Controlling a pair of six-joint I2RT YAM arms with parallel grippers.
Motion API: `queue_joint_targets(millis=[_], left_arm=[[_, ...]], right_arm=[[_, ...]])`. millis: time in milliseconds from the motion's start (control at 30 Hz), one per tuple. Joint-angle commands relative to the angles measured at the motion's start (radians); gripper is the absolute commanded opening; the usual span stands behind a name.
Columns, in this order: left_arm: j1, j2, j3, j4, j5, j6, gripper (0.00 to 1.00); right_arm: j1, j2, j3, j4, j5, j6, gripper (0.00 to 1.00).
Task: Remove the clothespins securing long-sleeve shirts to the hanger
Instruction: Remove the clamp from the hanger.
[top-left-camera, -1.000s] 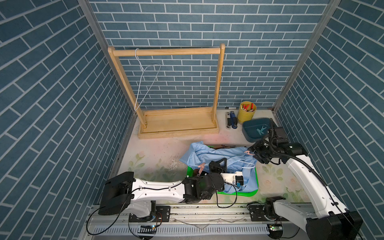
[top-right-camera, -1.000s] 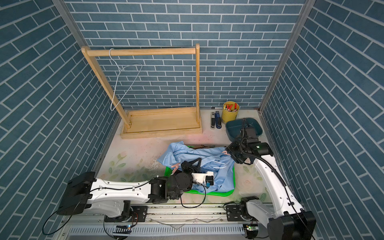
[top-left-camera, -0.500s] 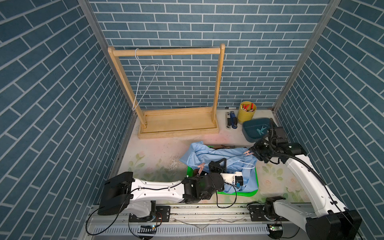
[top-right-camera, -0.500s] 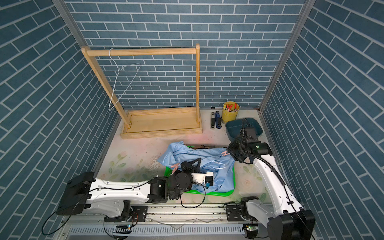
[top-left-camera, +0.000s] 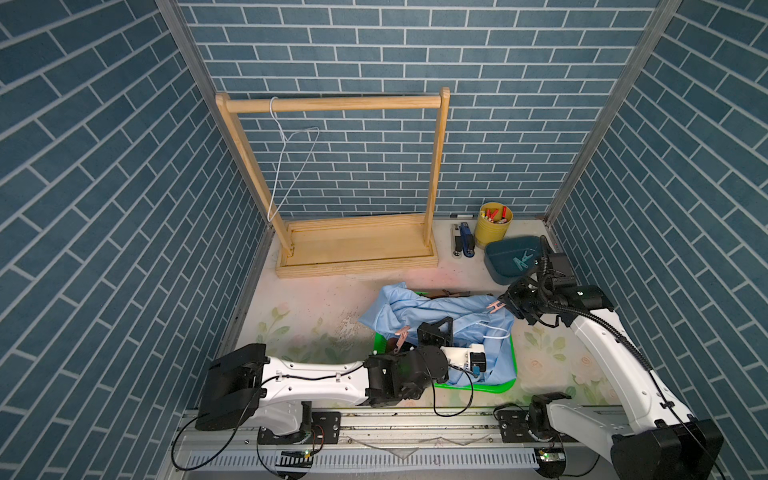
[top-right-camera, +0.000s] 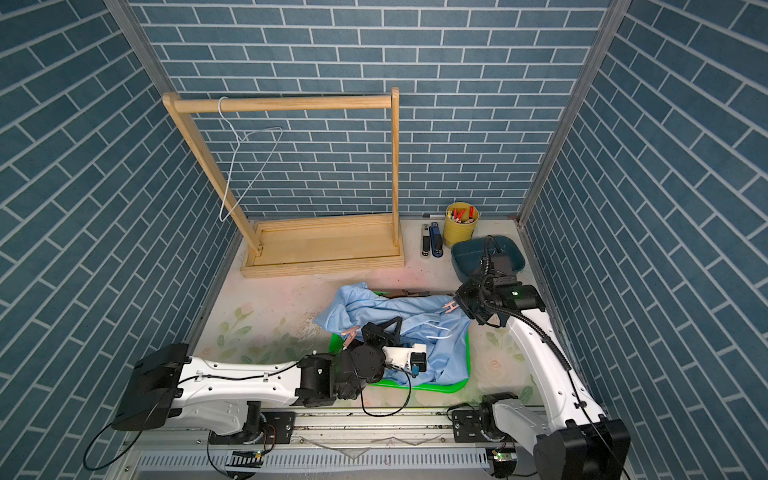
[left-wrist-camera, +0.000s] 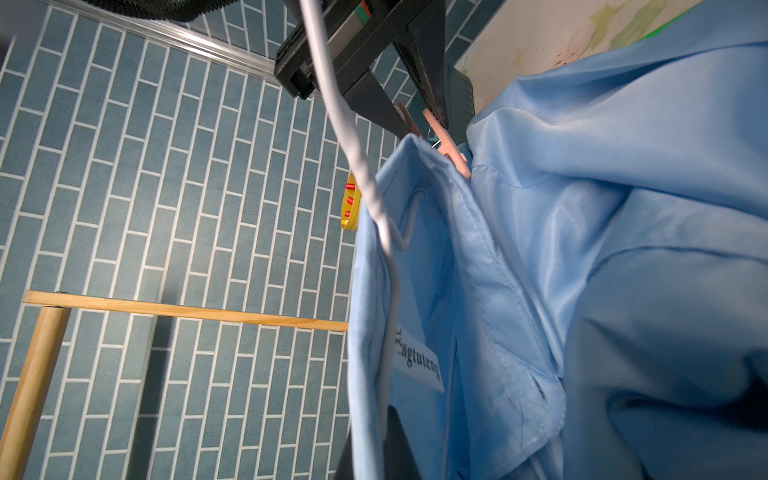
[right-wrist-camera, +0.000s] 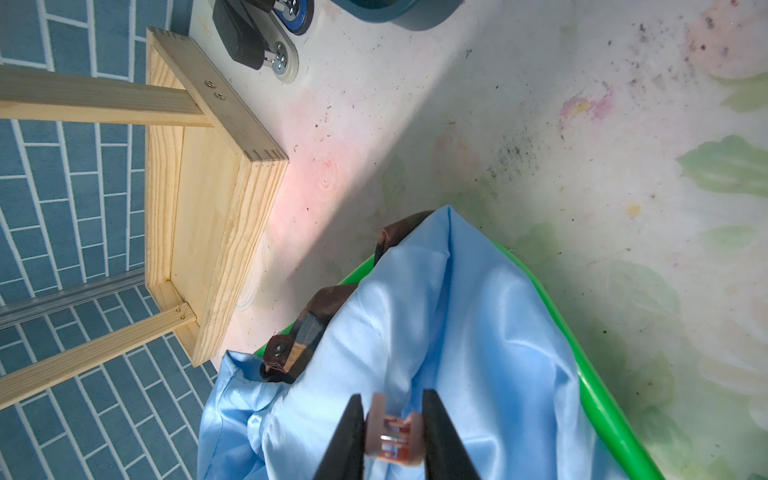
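Right pincer (top-left-camera: 501, 306) has squeezed in over the last second while its arm barely budged, so now it's pinching the salmon clothespin (top-left-camera: 494, 306) at the edge of the pale blue shirt (top-left-camera: 449, 311) nearest that arm, with the shirt heaped over the green tray (top-left-camera: 510, 368). Both top views show the peg's long axis running straight out from the fingers toward the cloth, so imo the pull has to come back along that line. Left pincer (top-left-camera: 436, 329) is pressed together at the collar, farther from this peg, with a second salmon clothespin (top-right-camera: 350, 332) just beside it. In a top view, teal clothespins (top-left-camera: 522, 261) lie in the dark blue tub (top-left-camera: 498, 266); neither wrist view shows them. Left wrist view looks up at the peg's mouth biting the collar edge, near the white hanger wire (left-wrist-camera: 357, 166). Right wrist view shows the fingers flat on both peg handles, plus the plaid shirt (right-wrist-camera: 307, 328) peeking out underneath.
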Motion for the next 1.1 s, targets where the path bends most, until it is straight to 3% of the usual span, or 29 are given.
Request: queue_joint_targets(millis=[0, 400, 700, 900, 1067], left_arm=[[0.008, -0.020, 0.022, 0.011, 0.000, -0.018, 0.00], [0.007, -0.014, 0.023, -0.001, 0.003, -0.021, 0.00], [0.006, -0.019, 0.023, -0.010, 0.004, -0.023, 0.00], [0.007, -0.029, 0.028, -0.030, 0.014, -0.039, 0.00], [0.007, -0.052, 0.045, -0.090, 0.049, -0.098, 0.00]], right_arm=[[-0.002, -0.014, -0.013, -0.026, 0.024, 0.023, 0.00], [-0.006, -0.070, 0.029, -0.086, 0.074, -0.001, 0.00], [-0.073, -0.086, 0.099, -0.124, 0.090, -0.042, 0.00], [-0.207, -0.011, 0.174, -0.080, 0.045, -0.101, 0.00], [-0.259, 0.157, 0.180, 0.131, 0.063, -0.092, 0.00]])
